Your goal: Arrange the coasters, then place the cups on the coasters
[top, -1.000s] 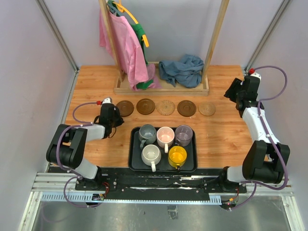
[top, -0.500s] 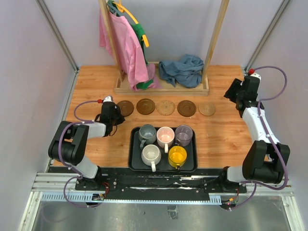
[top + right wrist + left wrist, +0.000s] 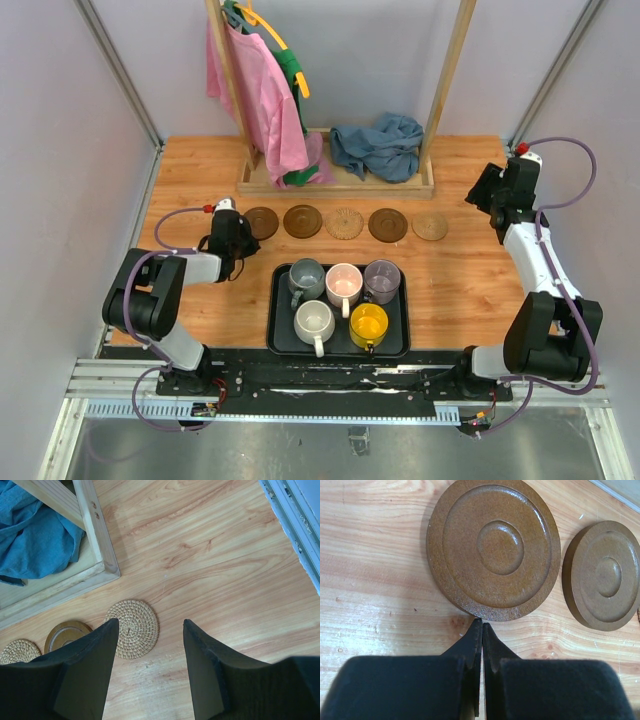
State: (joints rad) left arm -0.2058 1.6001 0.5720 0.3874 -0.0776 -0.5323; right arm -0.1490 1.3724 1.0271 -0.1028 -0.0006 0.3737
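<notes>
Desk [image 3: 460,285] carried a black tray [image 3: 275,335] holding all five cups [image 3: 343,283]; five coasters [image 3: 345,222] lay in a row beyond it. We saw the left gripper [image 3: 481,626] shut, empty, just beside the leftmost coaster [image 3: 495,547], the right gripper [image 3: 150,624] open near the rightmost coaster [image 3: 132,628].

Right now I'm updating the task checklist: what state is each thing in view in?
left gripper: shut, empty, tips by the leftmost coaster.
right gripper: open, empty.
coasters: five, flat in a row, all bare.
cups: five, upright on the tray.
blue cloth: crumpled.
</notes>
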